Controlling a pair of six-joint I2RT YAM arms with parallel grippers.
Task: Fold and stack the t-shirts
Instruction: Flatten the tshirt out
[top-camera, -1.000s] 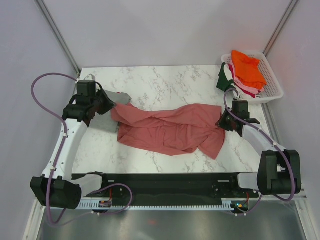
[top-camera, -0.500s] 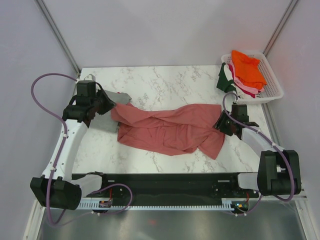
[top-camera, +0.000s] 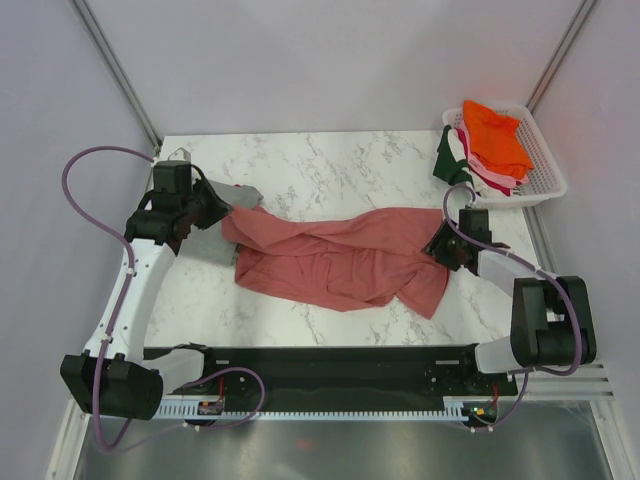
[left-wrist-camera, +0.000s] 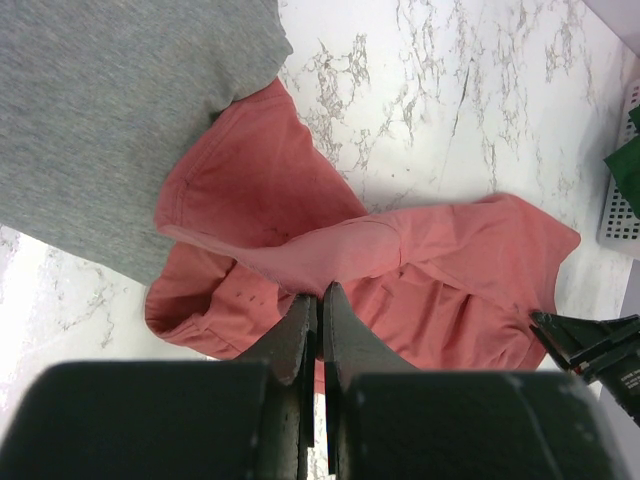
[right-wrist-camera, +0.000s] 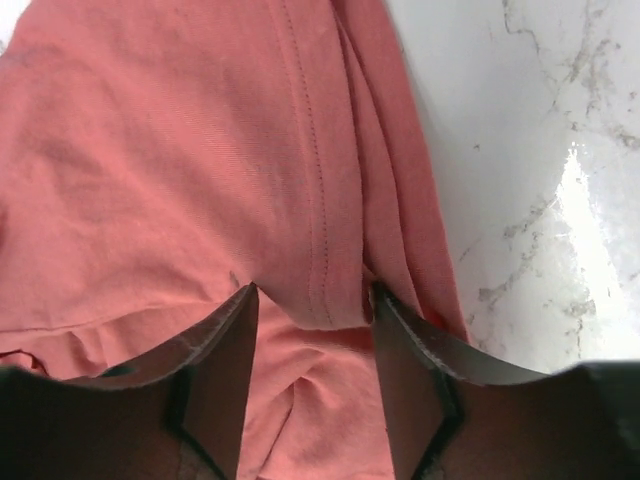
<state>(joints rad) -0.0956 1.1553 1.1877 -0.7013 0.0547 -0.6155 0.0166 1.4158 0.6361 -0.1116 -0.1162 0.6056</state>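
Your salmon-pink shirt (top-camera: 340, 262) rumpled across the worktop (top-camera: 330, 160), left claw (left-wrist-camera: 321, 292) clenched on it, right claw (right-wrist-camera: 314, 290) released over its hem

A salmon-pink t-shirt (top-camera: 340, 262) lies crumpled across the middle of the marble table (top-camera: 330, 155). The left gripper (top-camera: 218, 210) meets its far-left corner, beside a grey t-shirt (top-camera: 240, 195); the right gripper (top-camera: 441, 246) sits at its right edge. At the far right, a white basket (top-camera: 548, 178) holds more tees (top-camera: 495, 140), orange on top
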